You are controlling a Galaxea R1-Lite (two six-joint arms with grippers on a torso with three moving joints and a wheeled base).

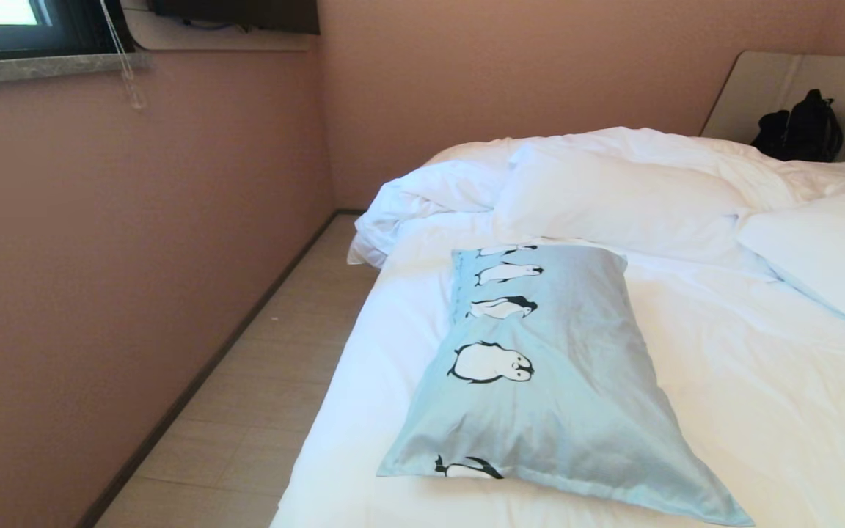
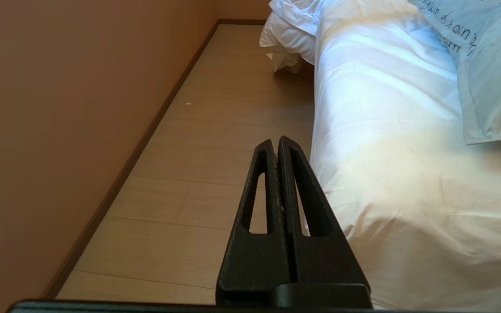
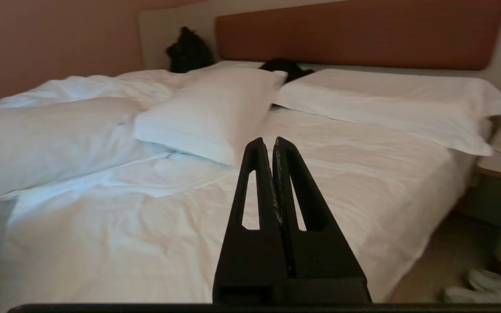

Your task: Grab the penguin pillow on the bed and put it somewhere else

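A large bed [image 1: 686,411] with rumpled white sheets carries the long light-blue penguin pillow [image 1: 554,381] near its foot; soft, light, best pinched at a corner; left gripper [image 2: 275,143] and right gripper [image 3: 268,143] both pressed together, empty.

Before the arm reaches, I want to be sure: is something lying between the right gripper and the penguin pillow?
Nothing visible does. The right gripper, jaws shut, hovers over bare white sheet of the bed; the long light blue penguin-printed pillow lies flat beside it, nothing on top.
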